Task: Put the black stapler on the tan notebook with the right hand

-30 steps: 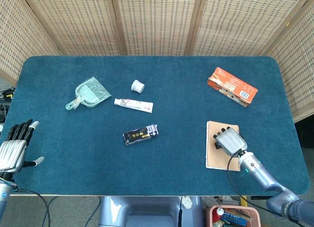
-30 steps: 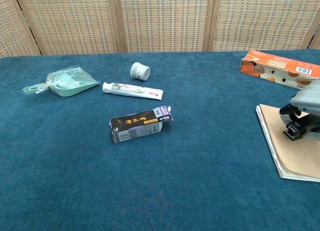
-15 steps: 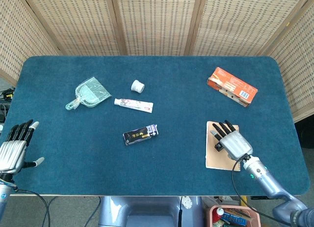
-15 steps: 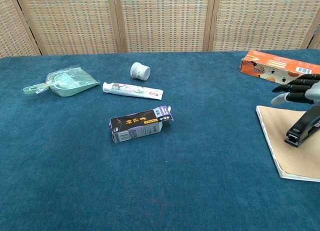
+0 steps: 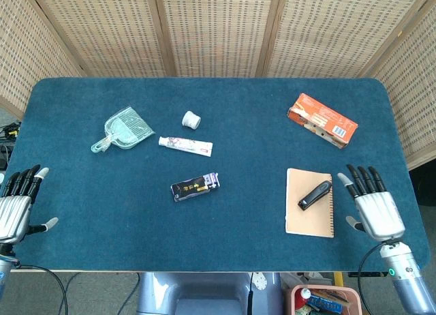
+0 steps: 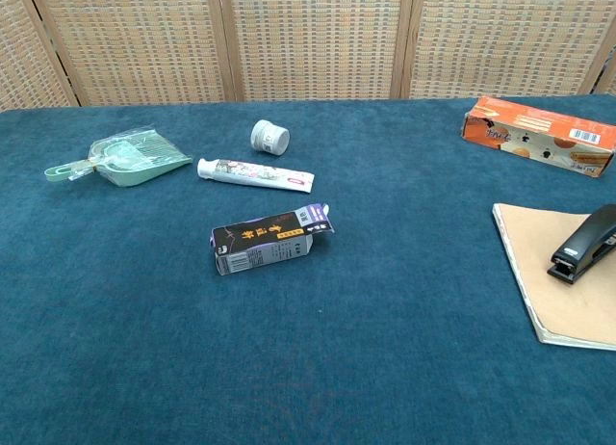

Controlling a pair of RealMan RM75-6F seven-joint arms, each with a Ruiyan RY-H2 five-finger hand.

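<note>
Black stapler (image 5: 315,195) sits on the tan notebook (image 5: 310,213), lying diagonally across its upper half. My right hand (image 5: 371,207) is just right of the notebook, fingers spread, holding nothing. My left hand (image 5: 16,209) is far left of it, fingers apart, empty.

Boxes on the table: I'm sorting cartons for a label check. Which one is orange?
The long orange box at the far right, beyond the tan notebook. The other, a small carton lying mid-table, is black and purple.
</note>
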